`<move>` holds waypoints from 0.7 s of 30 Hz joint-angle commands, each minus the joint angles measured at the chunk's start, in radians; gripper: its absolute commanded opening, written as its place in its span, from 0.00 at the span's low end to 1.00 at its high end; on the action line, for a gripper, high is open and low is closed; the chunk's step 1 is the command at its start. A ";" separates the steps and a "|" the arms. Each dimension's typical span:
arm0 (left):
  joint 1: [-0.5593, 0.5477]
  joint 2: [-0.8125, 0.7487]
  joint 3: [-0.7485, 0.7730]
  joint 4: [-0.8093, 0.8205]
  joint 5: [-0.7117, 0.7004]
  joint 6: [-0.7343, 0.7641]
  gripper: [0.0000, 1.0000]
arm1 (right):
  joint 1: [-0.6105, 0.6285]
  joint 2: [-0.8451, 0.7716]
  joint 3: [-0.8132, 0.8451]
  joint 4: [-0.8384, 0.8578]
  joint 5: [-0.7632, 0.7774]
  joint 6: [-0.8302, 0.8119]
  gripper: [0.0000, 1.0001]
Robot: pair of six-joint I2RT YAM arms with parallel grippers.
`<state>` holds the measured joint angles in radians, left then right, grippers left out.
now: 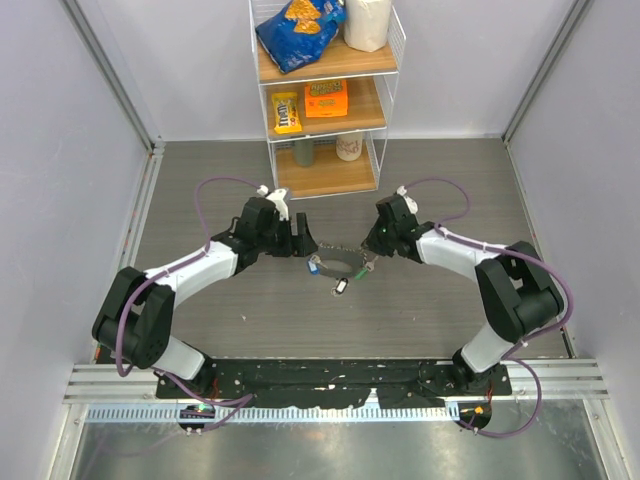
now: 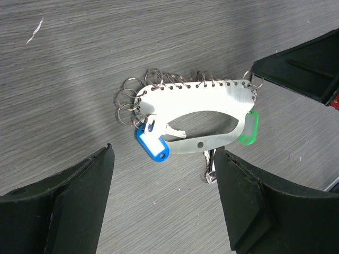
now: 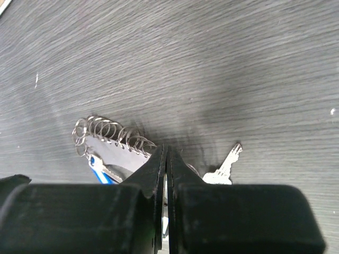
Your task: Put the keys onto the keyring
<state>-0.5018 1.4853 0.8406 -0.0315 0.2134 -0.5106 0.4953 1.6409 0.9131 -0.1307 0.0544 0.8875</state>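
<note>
The left gripper [image 2: 164, 177] has its fingers [image 2: 63, 209] spread wide, holding nothing, and the keyring [image 2: 193, 114] lies just beyond and between their tips. The keyring is a flat pale plate with an oval cut-out and a row of small split rings along its far edge. A blue-tagged key [image 2: 152, 146] hangs at the plate's end nearer one left finger, with a strip of wood-grain table [image 2: 79, 63] showing between that tag and the finger's edge. The other left finger stands much closer. A metal key shaft [image 2: 209, 170] pokes out under the plate just beside its inner face. A green-tagged key [image 2: 248, 128] sits at the plate's opposite end.

The right gripper [image 3: 166, 154] has its fingers [image 3: 153, 182] pressed together, their tips right at that green end of the plate. Whether the thin edge is caught between them cannot be told. A silver key [image 3: 225, 166] lies flat just to one side of the closed tips and the ring row fans out on the other side.

Seen from above, both grippers meet over the middle of the table. Open surface runs out to the side walls, and a wire shelf rack [image 1: 325, 100] stands at the far edge.
</note>
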 commanded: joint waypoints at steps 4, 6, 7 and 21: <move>-0.003 -0.092 -0.028 0.103 0.127 0.032 0.82 | -0.001 -0.134 -0.029 0.028 -0.039 -0.025 0.05; -0.015 -0.137 -0.043 0.134 0.177 0.038 0.82 | -0.001 -0.162 -0.036 0.031 -0.075 -0.025 0.05; -0.026 -0.154 -0.046 0.145 0.201 0.046 0.82 | -0.001 -0.180 -0.037 0.032 -0.083 -0.028 0.05; -0.345 -0.391 -0.104 0.198 -0.066 0.389 0.82 | 0.014 -0.332 0.072 -0.125 -0.177 -0.042 0.06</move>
<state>-0.8169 1.1648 0.7868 0.0650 0.3111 -0.2432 0.5049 1.3895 0.8967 -0.2066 -0.0933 0.8642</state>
